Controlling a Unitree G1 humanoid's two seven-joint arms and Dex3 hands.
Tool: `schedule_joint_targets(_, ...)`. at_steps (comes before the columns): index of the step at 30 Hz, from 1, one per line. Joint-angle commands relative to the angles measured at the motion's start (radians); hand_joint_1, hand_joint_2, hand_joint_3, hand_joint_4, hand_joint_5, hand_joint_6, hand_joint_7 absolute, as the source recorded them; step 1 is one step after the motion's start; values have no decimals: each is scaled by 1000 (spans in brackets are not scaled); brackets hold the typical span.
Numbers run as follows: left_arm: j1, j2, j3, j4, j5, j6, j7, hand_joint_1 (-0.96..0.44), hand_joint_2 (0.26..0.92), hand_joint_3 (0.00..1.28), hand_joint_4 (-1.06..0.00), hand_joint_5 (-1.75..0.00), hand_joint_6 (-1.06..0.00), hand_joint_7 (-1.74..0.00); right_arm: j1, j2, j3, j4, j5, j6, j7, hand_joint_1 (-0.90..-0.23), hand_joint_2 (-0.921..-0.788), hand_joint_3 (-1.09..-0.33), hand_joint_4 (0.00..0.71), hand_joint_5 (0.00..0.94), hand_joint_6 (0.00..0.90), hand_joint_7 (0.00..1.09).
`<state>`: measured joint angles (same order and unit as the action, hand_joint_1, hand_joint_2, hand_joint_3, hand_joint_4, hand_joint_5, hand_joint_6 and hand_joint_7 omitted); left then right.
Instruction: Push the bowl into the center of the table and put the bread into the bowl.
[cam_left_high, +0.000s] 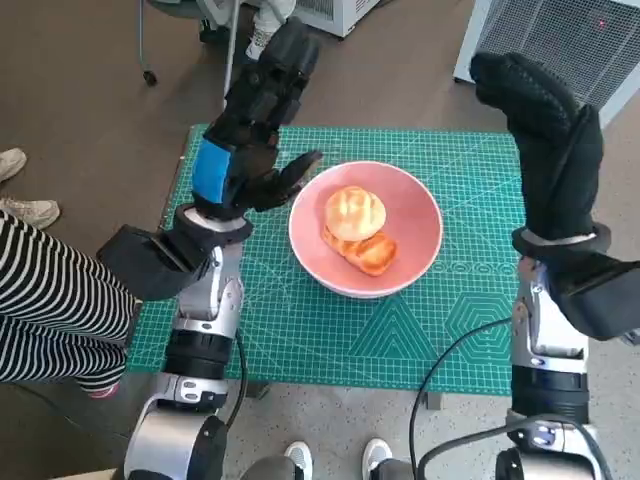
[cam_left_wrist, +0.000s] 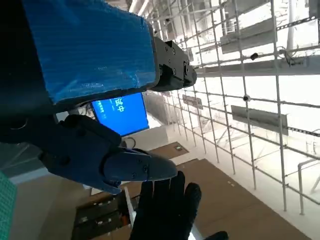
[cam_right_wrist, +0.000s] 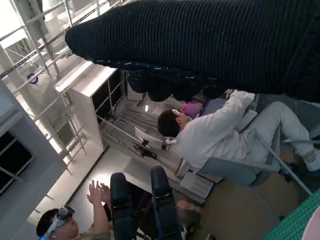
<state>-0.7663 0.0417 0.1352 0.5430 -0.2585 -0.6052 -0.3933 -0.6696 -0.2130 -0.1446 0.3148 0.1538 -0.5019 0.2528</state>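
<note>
Head view: a pink bowl (cam_left_high: 366, 228) is sitting near the middle of a green mat (cam_left_high: 300, 330) covering the table, and two pieces of bread (cam_left_high: 356, 228) are lying inside it, a round roll touching a flatter browned piece. The left hand (cam_left_high: 252, 125) is hovering raised just beside the bowl's rim, fingers spread and holding nothing. The right hand (cam_left_high: 545, 140) is raised at the mat's far right edge, fingers extended together, gripping nothing. A person in a white top (cam_right_wrist: 215, 135) is sitting in the right wrist view.
</note>
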Motion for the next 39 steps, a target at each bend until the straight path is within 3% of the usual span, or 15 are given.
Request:
schedule_joint_targets(1,12,-3,9,9,-16,-23,-8,-582,921,263,-169,-10,-253,-17,13,13,4,19,6,5,-1,-698,-921,-764,166,1,-1,559)
schedule_joint_targets(19,35,-2,-2,-6,-16,-26,-13,-587,921,257,-175,-10,-255,-27,35,42,3,12,16,8,-2,-714,-921,-763,162,0,3,559)
schedule_joint_targets(39,57,4,-6,-49,-38,17,-46,-555,921,247,-187,-13,-245,-40,51,50,6,-20,16,26,-3,-704,-921,-771,162,0,5,561)
